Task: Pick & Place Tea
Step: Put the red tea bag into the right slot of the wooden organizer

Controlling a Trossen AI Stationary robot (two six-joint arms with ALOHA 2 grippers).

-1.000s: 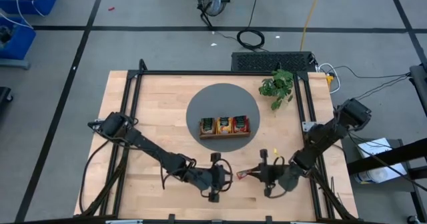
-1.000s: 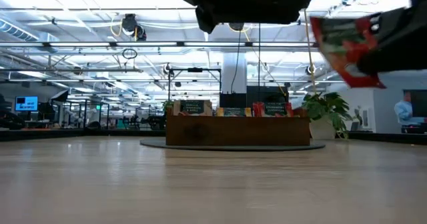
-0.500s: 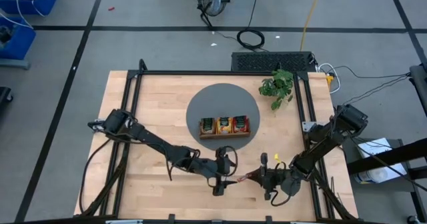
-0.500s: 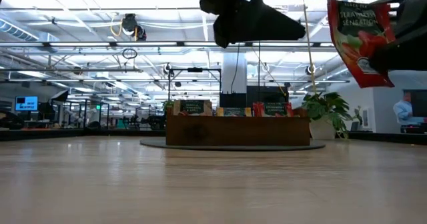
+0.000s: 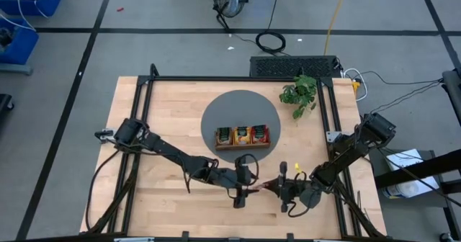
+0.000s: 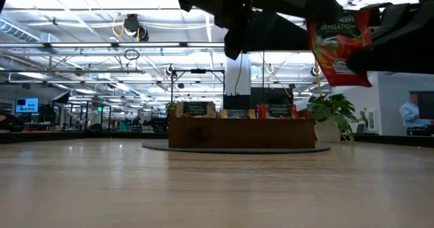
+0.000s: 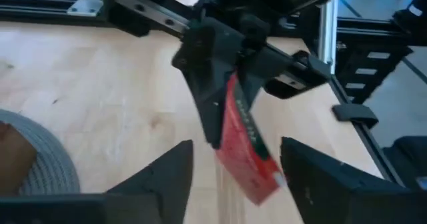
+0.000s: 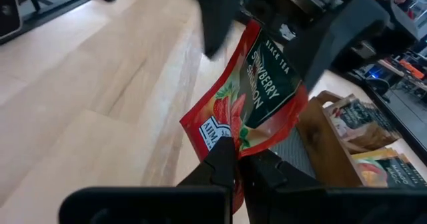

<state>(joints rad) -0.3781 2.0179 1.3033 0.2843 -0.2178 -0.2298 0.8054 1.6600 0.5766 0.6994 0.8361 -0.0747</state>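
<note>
- Clamped on a red tea sachet (image 8: 248,103), my right claw (image 5: 274,189) sits lower centre.
- Left claw (image 5: 248,191) spreads wide around it, seemingly untouching.
- Tray (image 5: 243,146), centre, awaits this sachet.

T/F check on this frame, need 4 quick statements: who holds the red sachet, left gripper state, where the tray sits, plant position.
1. The right gripper is shut on the red tea sachet. True.
2. The left gripper is shut on the same sachet. False: it is open, its fingers either side of the sachet without clamping it.
3. The wooden tray sits on the grey round mat. True.
4. The potted plant stands at the table's near edge, between the two arms. False: it stands near the far right corner, beside the mat.
</note>
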